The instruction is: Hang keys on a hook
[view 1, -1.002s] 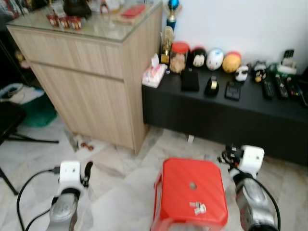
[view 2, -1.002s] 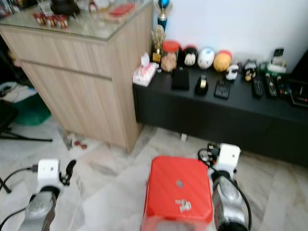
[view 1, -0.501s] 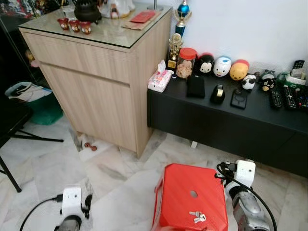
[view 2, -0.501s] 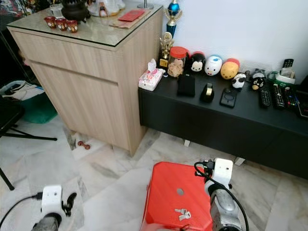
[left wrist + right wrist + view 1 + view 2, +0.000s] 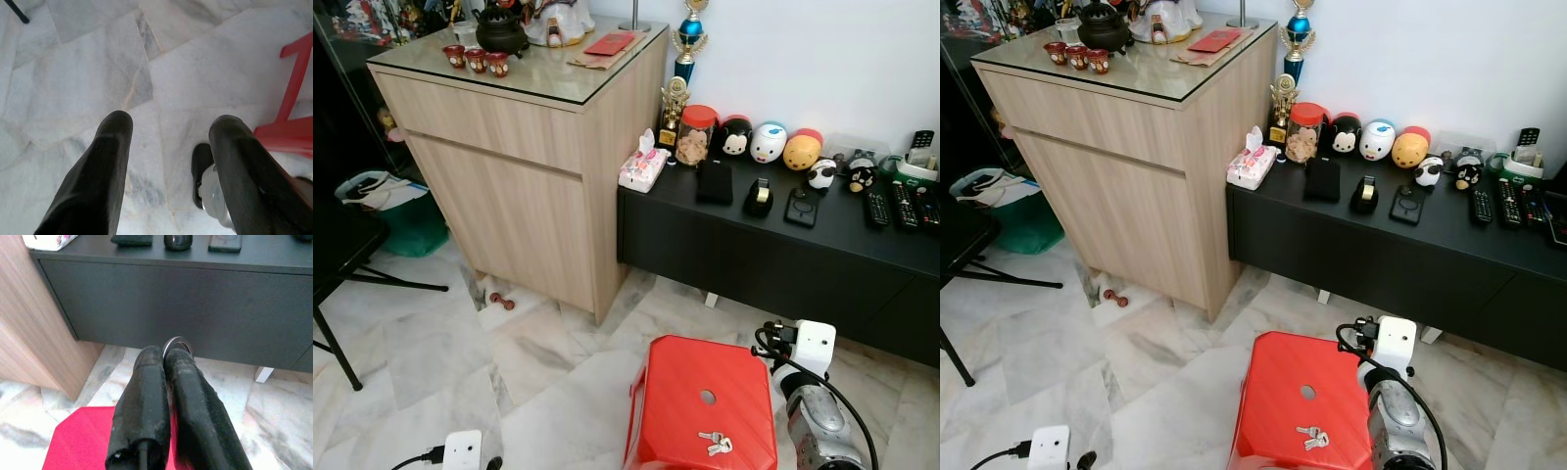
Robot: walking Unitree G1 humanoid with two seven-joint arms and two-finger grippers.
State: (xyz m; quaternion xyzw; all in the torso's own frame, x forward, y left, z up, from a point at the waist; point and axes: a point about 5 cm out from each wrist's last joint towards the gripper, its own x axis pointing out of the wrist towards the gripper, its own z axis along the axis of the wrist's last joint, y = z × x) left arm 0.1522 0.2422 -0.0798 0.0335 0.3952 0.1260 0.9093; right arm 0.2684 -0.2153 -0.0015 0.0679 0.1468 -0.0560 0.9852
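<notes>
A small bunch of keys (image 5: pixel 713 443) lies on top of a red plastic stool (image 5: pixel 700 392), near its front edge. My right arm (image 5: pixel 808 387) hangs just to the right of the stool. In its wrist view the right gripper (image 5: pixel 164 352) is shut, pointing at the black cabinet, and a small grey ring (image 5: pixel 177 341) shows at its fingertips; I cannot tell what the ring is. My left gripper (image 5: pixel 171 127) is open over the marble floor, with nothing between its fingers (image 5: pixel 112 147). The left wrist (image 5: pixel 462 452) sits at the bottom edge, well left of the stool.
A tall wooden cabinet (image 5: pixel 524 186) with a glass top stands at the back left. A low black cabinet (image 5: pixel 783 255) along the white wall carries toys, remotes, a jar and a tissue pack (image 5: pixel 642 168). A green bin (image 5: pixel 406 220) stands at far left.
The head camera has tilted up and steadied, so the whole scene sits lower and sharper. My left arm has dropped towards the bottom edge. The keys lie still on the stool.
</notes>
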